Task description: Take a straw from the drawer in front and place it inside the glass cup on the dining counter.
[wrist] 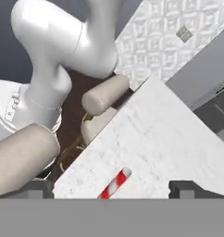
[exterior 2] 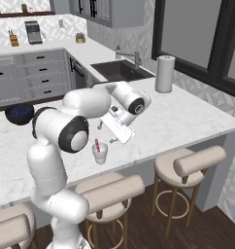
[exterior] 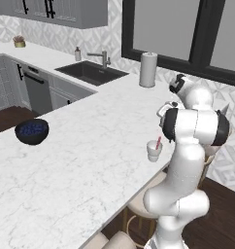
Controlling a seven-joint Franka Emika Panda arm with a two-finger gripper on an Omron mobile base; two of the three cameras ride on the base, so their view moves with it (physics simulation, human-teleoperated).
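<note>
Near edge of the tabletop [exterior: 80, 160]: white marble with faint grey veins, stools [exterior 2: 197, 163] tucked under its front edge.

Glass cup [exterior: 154, 150] stands upright on the tabletop, close to the front edge, just beside the arm's dark elbow joint in the left base view. Straw [exterior: 158, 143] sits inside the cup, leaning, upper end sticking out above the rim. Same in the right base view: cup [exterior 2: 100, 152] with straw [exterior 2: 96, 145] in it.

Hand view: red-and-white striped top of the straw [wrist: 116, 183] rises at the bottom of the picture, between the two dark fingertips [wrist: 185, 188], touching neither. Marble below, stool cushions beyond the edge.

End effector [exterior 2: 105, 133] hangs just beyond the cup, tilted sideways toward it. Jaws spread wide apart, gripping nothing; straw is free.

Further back on the tabletop, well apart from the cup: dark bowl [exterior: 32, 131] of blue berries, toward the left.

Far side: paper towel roll [exterior: 148, 69] upright near the window wall; dark sink [exterior: 92, 72] with faucet [exterior: 104, 58]; grey cabinets [exterior 2: 27, 78] with black handles behind.
</note>
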